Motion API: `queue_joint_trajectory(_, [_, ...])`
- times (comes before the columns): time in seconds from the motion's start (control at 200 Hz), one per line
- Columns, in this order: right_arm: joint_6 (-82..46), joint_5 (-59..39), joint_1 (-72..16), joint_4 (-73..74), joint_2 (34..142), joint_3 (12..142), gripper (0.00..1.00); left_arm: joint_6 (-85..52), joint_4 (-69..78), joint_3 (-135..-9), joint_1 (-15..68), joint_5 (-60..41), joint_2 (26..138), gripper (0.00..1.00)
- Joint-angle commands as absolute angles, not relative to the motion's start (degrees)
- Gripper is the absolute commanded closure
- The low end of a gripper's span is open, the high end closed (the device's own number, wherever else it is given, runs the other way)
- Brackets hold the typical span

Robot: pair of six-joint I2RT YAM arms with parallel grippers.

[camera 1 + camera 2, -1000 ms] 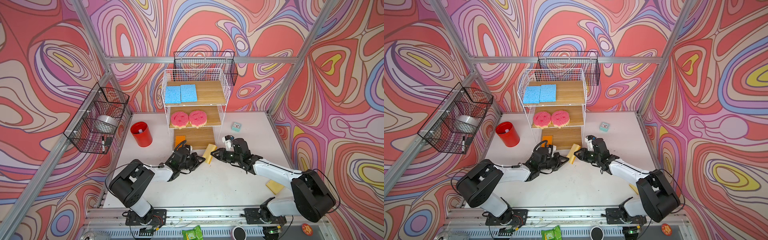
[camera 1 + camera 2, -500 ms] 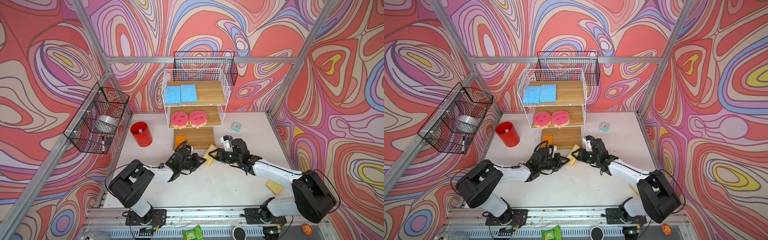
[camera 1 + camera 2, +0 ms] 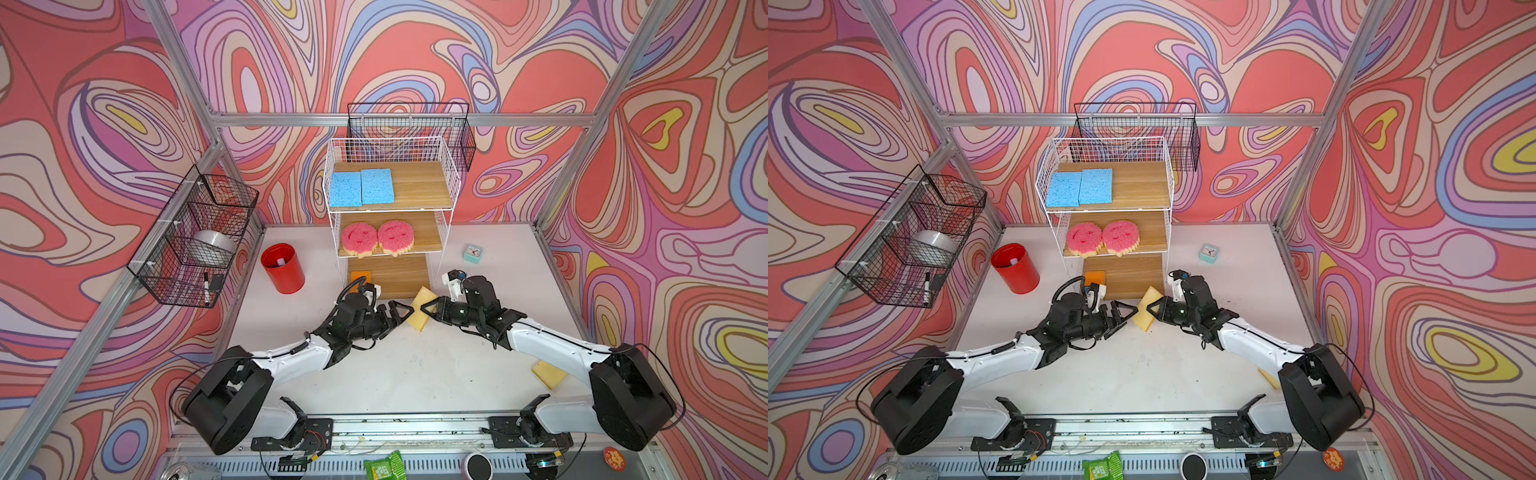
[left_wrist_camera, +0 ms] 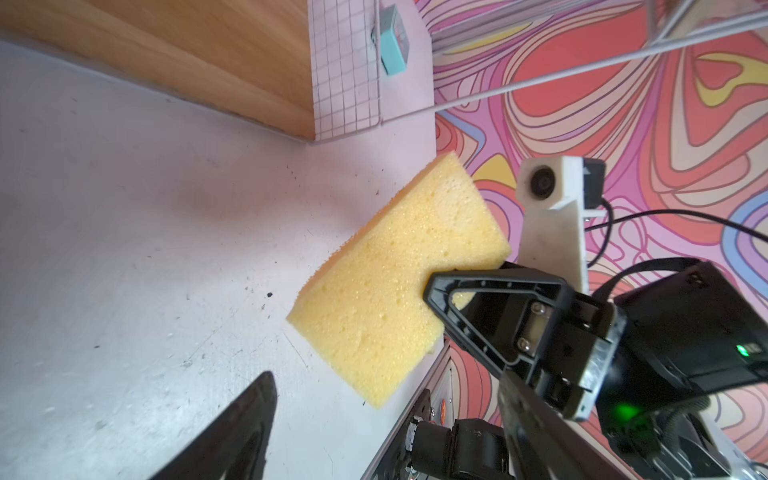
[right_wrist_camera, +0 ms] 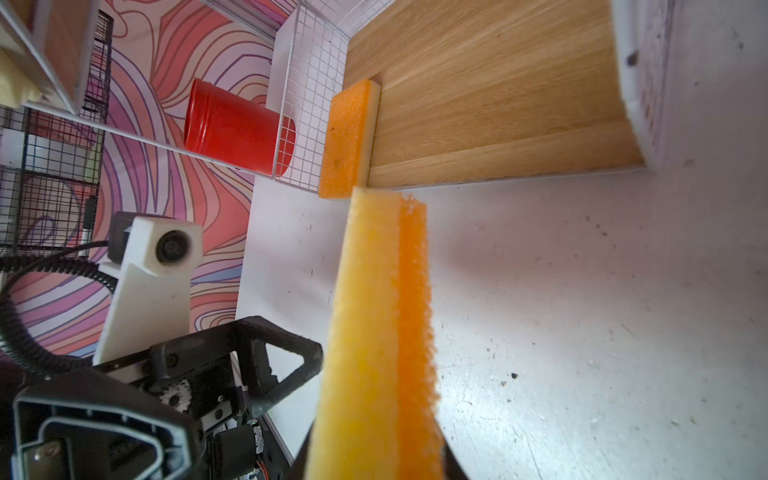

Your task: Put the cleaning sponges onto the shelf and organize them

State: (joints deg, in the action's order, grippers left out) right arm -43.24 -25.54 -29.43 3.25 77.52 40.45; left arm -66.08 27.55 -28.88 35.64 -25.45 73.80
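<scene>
Two robot arms meet in front of a white wire shelf point(image 3: 451, 183). The right gripper point(image 3: 426, 311) is clamped on one end of a yellow-and-orange sponge point(image 3: 417, 321), held on edge near the shelf's front corner. The left gripper point(image 3: 401, 316) sits just beside it, jaws spread and not touching.

Blue sponges point(image 3: 361, 188) lie on the top board and pink smiley sponges point(image 3: 376, 237) on the middle one. One orange sponge point(image 3: 360, 276) lies on the bottom board point(image 3: 399, 274). Another yellow sponge point(image 3: 548, 374) waits on the table.

The held sponge should probably be turned flat, orange side up. It would then go beside its match and be released only once it rests on the wood.

No writing is legible; the green packet point(image 3: 383, 465) has print too small to read.
</scene>
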Motion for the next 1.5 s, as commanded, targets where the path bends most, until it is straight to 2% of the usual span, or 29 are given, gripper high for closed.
queue_joint_trajectory(0.0, [-41.5,-29.3,-28.4,3.3,76.8,41.9,0.77,-62.3,23.0,-24.8,32.8,-26.5,69.4,0.23])
queue_joint_trajectory(0.12, [-38.8,-36.8,-28.1,2.9,78.0,44.7,0.76,-59.4,21.0,-24.3,31.7,-29.2,66.3,0.37])
queue_joint_trajectory(0.23, [-37.5,-42.1,-28.1,2.3,79.5,46.8,0.75,-57.0,21.4,-23.9,31.6,-30.0,64.7,0.45])
queue_joint_trajectory(0.335, [-37.6,-43.8,-28.2,3.4,79.4,46.6,0.74,-57.4,27.8,-21.7,30.8,-31.2,64.5,0.44])
queue_joint_trajectory(0.496, [-38.2,-48.1,-28.4,6.2,79.7,45.8,0.73,-60.5,40.7,-19.4,29.6,-35.2,67.1,0.34])
queue_joint_trajectory(0.791, [-38.3,-51.3,-29.6,8.9,80.8,45.5,0.72,-65.7,59.3,-18.6,29.4,-38.9,73.9,0.4])
queue_joint_trajectory(1.237, [-40.7,-51.0,-30.6,14.0,84.4,45.7,0.7,-70.1,72.6,-19.1,29.4,-42.8,82.3,0.78])
queue_joint_trajectory(1.277, [-40.4,-50.7,-30.5,13.4,84.4,45.9,0.67,-70.2,72.7,-19.0,29.4,-42.8,82.3,0.79])
queue_joint_trajectory(1.367, [-38.9,-49.1,-30.6,11.1,83.9,46.4,0.45,-69.3,71.1,-18.6,29.4,-42.6,81.2,0.81])
queue_joint_trajectory(1.497, [-35.4,-44.0,-30.5,5.0,82.0,47.2,0.23,-64.5,59.2,-18.6,29.4,-41.2,75.6,0.82])
